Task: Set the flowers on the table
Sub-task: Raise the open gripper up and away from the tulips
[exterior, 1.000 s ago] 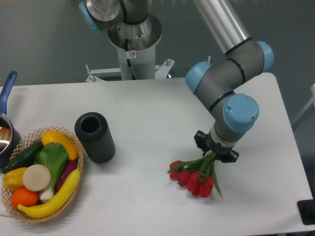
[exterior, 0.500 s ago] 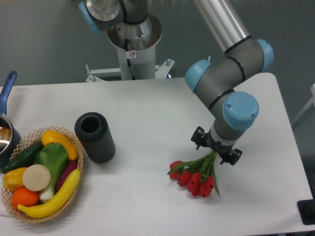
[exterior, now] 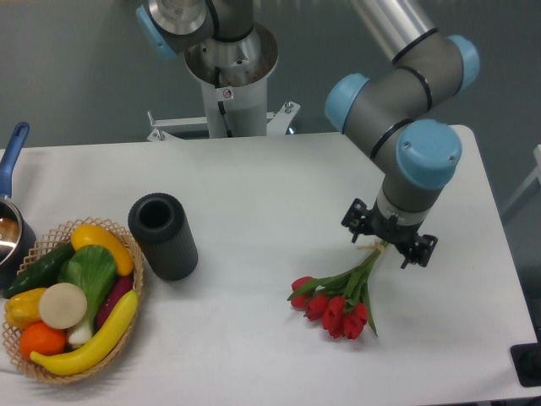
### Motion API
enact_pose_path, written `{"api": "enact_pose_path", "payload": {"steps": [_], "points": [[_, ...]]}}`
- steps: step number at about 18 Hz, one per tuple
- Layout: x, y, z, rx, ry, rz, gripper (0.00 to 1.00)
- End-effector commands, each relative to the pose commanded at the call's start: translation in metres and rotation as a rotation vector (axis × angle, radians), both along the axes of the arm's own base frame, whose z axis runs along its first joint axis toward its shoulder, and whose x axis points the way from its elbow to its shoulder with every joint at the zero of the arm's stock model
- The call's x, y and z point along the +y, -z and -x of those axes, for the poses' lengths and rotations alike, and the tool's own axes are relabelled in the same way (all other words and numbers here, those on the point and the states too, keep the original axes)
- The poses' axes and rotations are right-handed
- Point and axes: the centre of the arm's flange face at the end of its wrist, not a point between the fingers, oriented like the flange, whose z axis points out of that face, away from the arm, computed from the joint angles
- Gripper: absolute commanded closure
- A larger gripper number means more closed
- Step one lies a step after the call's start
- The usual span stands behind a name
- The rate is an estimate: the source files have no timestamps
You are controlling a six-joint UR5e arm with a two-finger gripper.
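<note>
White worktop [exterior: 254,194] fills most of the view, w/ grey wall behind. Compared w/ a sec ago, the gripper [exterior: 390,243] has moved up and back toward the far right, and its fingers are spread apart, grasping nothing. The flowers [exterior: 338,300] lie flat on the worktop, buds toward the front edge, stems pointing up-right toward the gripper; the stem tips look just under or beside the fingers, can't tell if touching. Bunch hasn't shifted as the arm pulled off. Judgement: release is done, task approx complete, only a clean retreat left. Black cylinder [exterior: 162,235] and the veg basket [exterior: 135,283] sit side by side at left.
</note>
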Motion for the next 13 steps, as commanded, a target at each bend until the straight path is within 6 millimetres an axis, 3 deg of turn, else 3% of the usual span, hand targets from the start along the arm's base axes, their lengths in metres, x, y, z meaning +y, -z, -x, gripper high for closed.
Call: {"api": "enact_pose_path", "payload": {"steps": [3,13], "points": [[-0.015,-0.007,0.006,0.016,0.065,0.007,0.00],[-0.017,0.009,0.000,-0.004,0.076,0.017,0.00]]}}
